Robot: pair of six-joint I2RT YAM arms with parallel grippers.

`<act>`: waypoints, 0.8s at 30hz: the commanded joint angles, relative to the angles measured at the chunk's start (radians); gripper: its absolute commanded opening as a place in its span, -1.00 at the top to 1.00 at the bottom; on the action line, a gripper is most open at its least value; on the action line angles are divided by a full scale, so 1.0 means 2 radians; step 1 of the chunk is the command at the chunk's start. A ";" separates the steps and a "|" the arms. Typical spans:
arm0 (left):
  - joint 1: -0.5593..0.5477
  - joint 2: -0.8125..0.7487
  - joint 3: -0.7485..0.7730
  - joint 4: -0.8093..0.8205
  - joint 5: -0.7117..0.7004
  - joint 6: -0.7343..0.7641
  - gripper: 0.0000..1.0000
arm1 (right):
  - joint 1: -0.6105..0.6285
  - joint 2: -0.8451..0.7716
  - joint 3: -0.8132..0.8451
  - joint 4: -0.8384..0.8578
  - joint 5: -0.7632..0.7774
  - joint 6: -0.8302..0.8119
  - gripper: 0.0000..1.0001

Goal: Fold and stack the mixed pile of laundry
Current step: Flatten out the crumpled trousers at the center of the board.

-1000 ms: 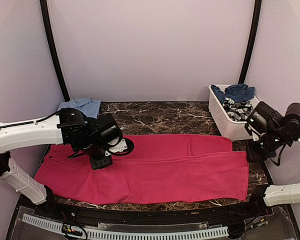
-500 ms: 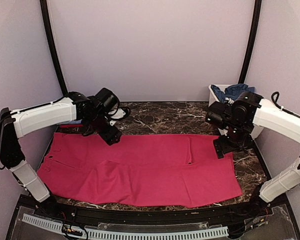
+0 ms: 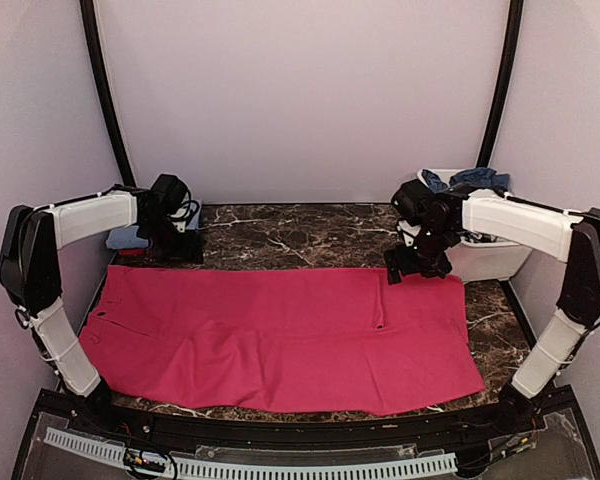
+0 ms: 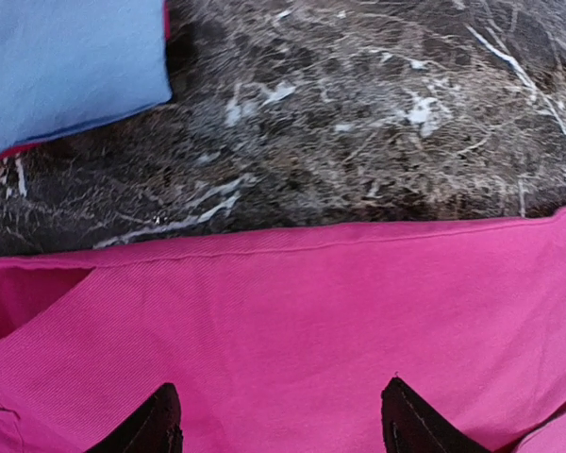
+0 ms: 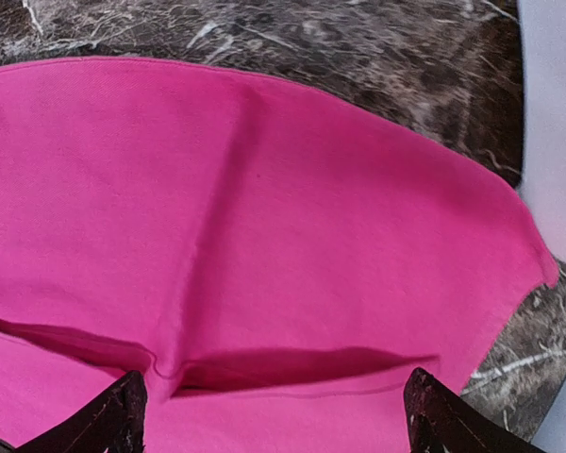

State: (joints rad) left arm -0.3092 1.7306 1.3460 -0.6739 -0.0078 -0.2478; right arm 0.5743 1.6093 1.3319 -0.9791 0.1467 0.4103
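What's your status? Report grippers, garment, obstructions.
Both open, empty: left gripper and right gripper over the pink garment, near its far edge. Garment spread flat on table. Light blue shirt far left, white tub far right; nothing lying on garment.

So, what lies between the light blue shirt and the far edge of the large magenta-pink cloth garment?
Bare dark marble tabletop separates the light blue shirt from the magenta-pink garment, in the left wrist view.

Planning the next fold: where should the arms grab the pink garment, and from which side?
Probably its far edge, near each far corner, coming down from above: the pink garment lies flat, and that straight edge borders bare marble table.
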 commanded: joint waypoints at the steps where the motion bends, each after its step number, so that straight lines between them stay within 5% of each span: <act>1: 0.021 0.006 -0.020 0.011 -0.006 -0.066 -0.43 | -0.005 0.066 0.030 0.078 -0.038 -0.055 -0.82; 6: 0.083 0.014 -0.062 0.039 0.059 -0.113 -0.42 | -0.006 0.138 0.052 0.101 -0.053 -0.067 -0.78; 24: 0.203 -0.041 -0.159 0.055 0.012 -0.229 -0.40 | -0.008 0.332 0.217 0.084 -0.071 -0.119 -0.70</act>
State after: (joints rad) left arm 0.0719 1.7172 1.0489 -0.5289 0.0853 -0.6716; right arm 0.5522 2.1799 1.6714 -0.8097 0.0330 0.2089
